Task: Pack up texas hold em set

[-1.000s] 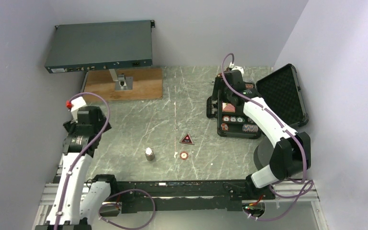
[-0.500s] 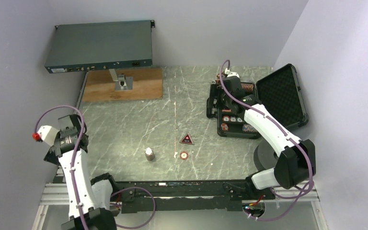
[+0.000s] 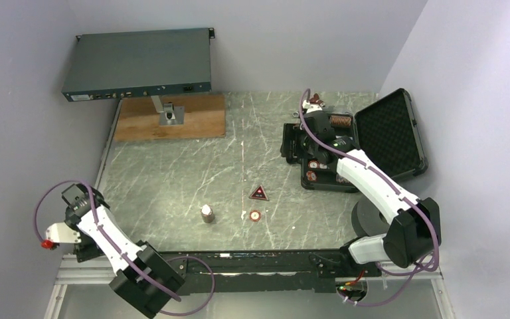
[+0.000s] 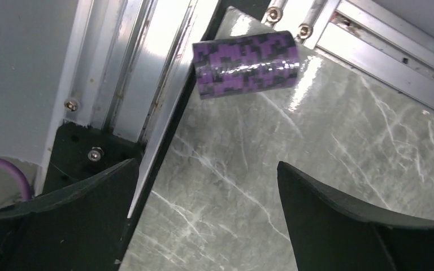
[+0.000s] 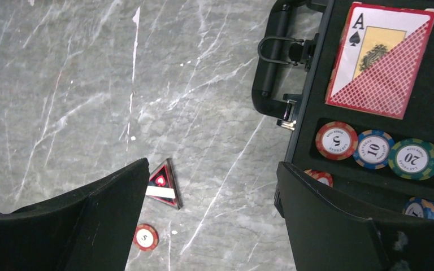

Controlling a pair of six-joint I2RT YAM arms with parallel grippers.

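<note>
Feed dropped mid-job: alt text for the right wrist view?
Open black case at right holds a card deck and chips marked 5, 10, 20. A triangular marker and red chip lie loose on the marble table. Jaws open.

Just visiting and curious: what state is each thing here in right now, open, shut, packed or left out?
Case: open wide.
Card deck: packed, lying in the case.
Triangular token: out on the table.
Red chip: loose on the table.
Small cylinder: upright on the table.
Left gripper: open, empty.
Right gripper: open, empty.
</note>
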